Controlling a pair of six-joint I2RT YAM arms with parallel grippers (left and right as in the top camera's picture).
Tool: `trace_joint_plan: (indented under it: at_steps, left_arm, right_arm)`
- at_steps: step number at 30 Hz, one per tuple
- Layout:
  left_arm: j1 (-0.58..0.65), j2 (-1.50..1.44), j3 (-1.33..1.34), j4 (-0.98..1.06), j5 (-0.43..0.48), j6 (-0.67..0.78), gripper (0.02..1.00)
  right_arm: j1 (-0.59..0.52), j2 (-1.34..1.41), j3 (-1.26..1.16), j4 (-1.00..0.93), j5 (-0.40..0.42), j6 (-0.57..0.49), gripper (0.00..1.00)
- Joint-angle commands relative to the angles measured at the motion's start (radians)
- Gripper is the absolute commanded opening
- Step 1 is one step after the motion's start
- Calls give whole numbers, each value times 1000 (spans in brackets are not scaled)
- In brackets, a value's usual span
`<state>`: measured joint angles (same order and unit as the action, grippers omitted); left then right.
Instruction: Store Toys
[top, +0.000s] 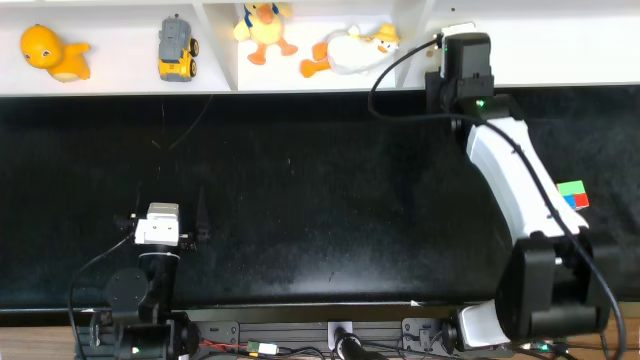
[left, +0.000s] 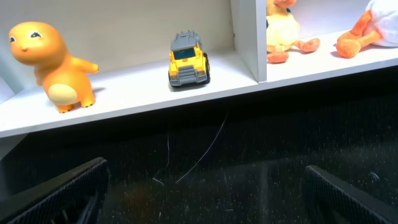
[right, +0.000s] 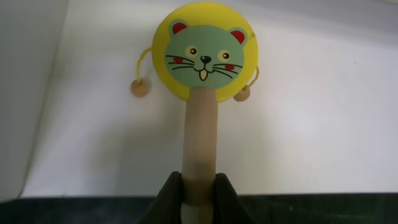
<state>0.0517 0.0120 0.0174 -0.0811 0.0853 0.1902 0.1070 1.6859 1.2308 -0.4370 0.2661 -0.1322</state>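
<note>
The right gripper (right: 199, 186) is clenched on the wooden handle of a cat-faced rattle drum (right: 203, 53). The drum's head lies over the white shelf (right: 323, 124), perhaps resting on it. The left gripper (left: 205, 193) hangs released above the black table (left: 249, 155), facing a yellow toy truck (left: 188, 60).

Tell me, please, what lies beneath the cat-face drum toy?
White shelf surface shows beneath the drum toy; the right gripper covers its handle's end, and whether it touches the shelf is unclear.
</note>
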Motion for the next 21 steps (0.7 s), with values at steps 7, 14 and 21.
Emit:
trace_joint_plan:
  at_steps: [7, 14, 21]
  left_arm:
    - [-7, -9, -10, 5, -8, -12, 998]
    - [-7, -9, -10, 5, -8, -12, 998]
    - [-7, -9, -10, 5, -8, -12, 996]
  right_arm:
    - [-54, 92, 63, 109, -95, 0, 42]
    - [-62, 109, 63, 127, -121, 6, 108]
    - [-62, 109, 63, 127, -120, 24, 485]
